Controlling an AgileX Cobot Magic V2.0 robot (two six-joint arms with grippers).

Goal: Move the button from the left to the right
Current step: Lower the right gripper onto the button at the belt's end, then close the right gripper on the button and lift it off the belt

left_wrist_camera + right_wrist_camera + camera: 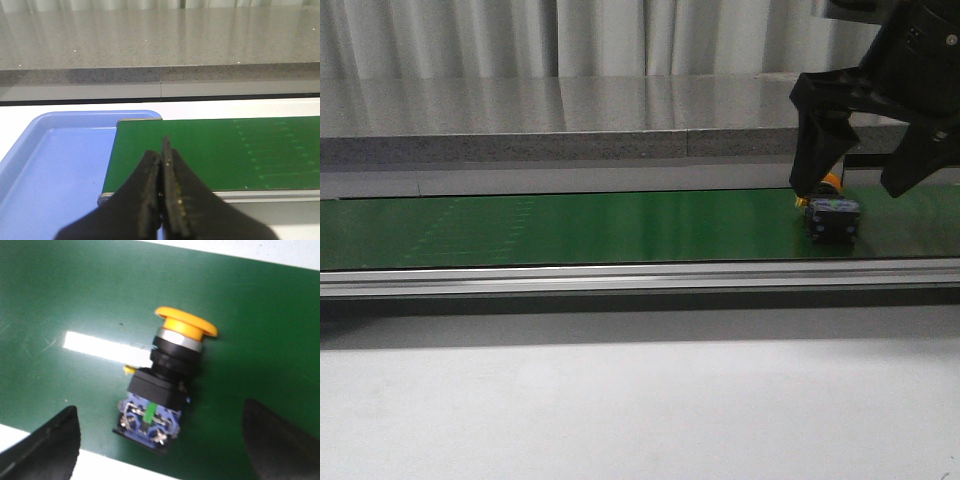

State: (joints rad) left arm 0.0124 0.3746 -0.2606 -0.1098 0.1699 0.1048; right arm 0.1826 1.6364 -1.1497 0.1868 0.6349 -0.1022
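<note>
The button (832, 212) lies on its side on the green belt (570, 225) at the far right. It has a yellow-orange cap, a black body and a blue terminal end. In the right wrist view the button (167, 385) lies between my spread fingers, touching neither. My right gripper (850, 185) is open and hangs just above the button; it also shows in the right wrist view (159, 408). My left gripper (162, 150) is shut and empty, over the left end of the belt (210, 145). It is out of the front view.
A blue tray (60, 165) lies beside the belt's left end. A metal rail (620, 275) runs along the belt's near side. A grey stone ledge (570, 120) runs behind the belt. White table (620, 400) lies in front.
</note>
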